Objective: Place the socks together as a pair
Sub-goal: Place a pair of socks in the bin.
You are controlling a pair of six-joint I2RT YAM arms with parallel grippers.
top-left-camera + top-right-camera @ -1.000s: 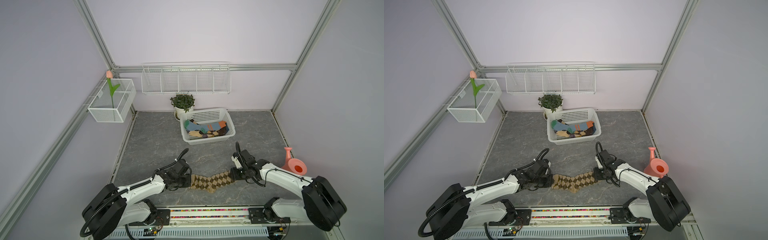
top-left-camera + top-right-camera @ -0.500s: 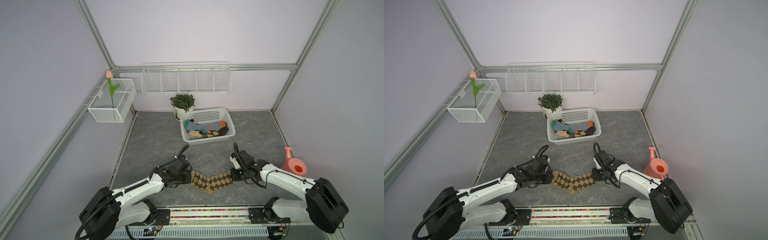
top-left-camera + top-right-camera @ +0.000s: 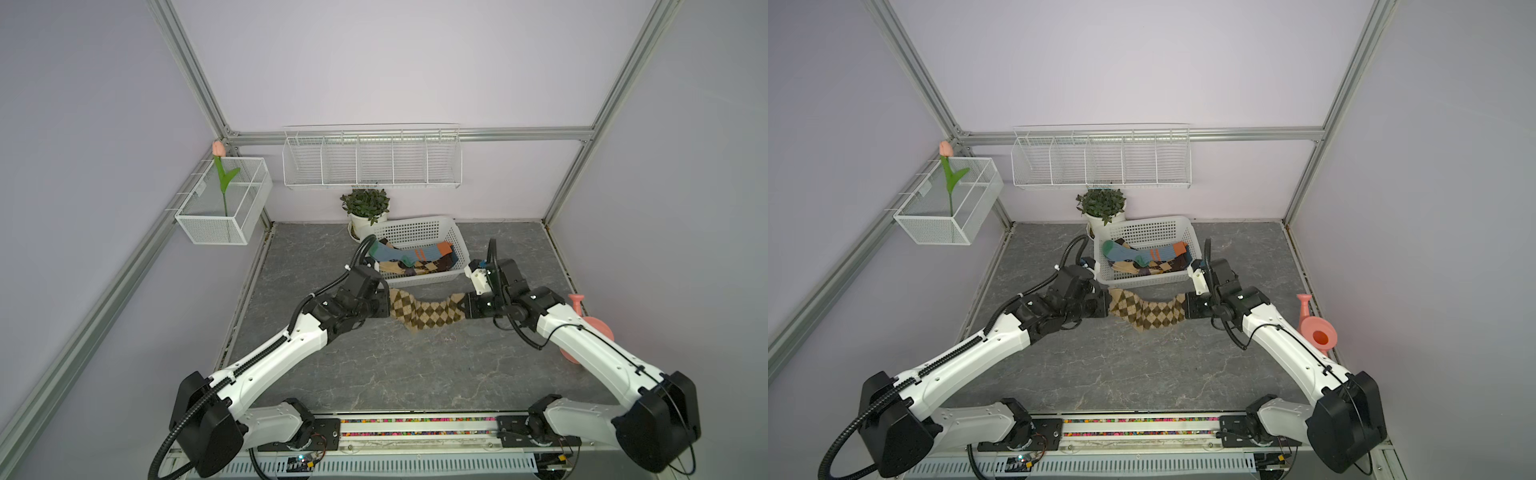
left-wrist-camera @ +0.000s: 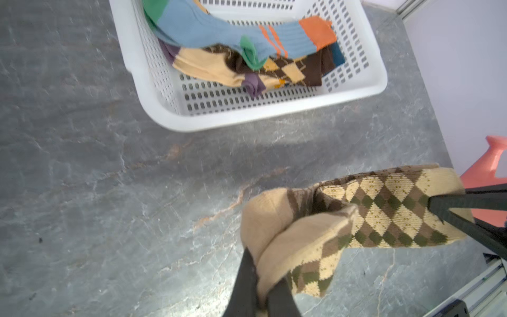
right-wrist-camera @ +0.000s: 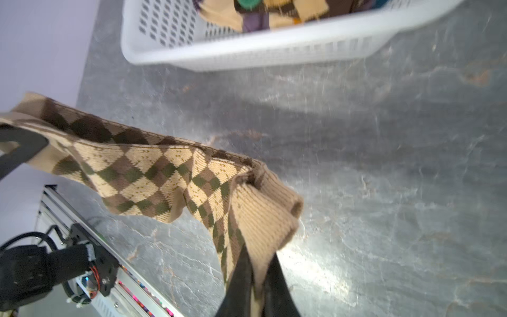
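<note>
Held item: tan argyle socks (image 3: 424,318), hanging in the air between my two grippers, just on my side of the white basket (image 3: 419,280). Both wrist views show two layers of knit at the pinched ends. I judge the matching pair is gripped together, one sock laid on the other, though I cannot confirm this along the whole length.

My left gripper (image 3: 388,309) is clenched on the plain tan toe end. My right gripper (image 3: 465,309) is clenched on the ribbed cuff end. The fabric is squeezed flat in each.

Key relation: the long axis runs straight from one set of jaws to the other, roughly parallel to the basket's near wall. Neither arm is nearer, since each owns one end. The middle sags below the line between the jaws, with the heel lowest. It looks clear of the grey table (image 3: 395,374), but I am not certain.

Judgement: the pair seems ready to lay down. Both arms should descend level and keep the span. If one end is let go early, the socks may swing toward the other jaws and the layers could slip apart.

Farther out, beyond both jaws, the basket holds a blue sock with orange stripes (image 4: 219,35) on top. Under it are a dark-brown argyle sock (image 4: 296,70) and a cream sock with a purple toe (image 4: 214,70). A pink watering can (image 3: 590,328) stands outboard of my right jaws, well apart from the socks.
</note>
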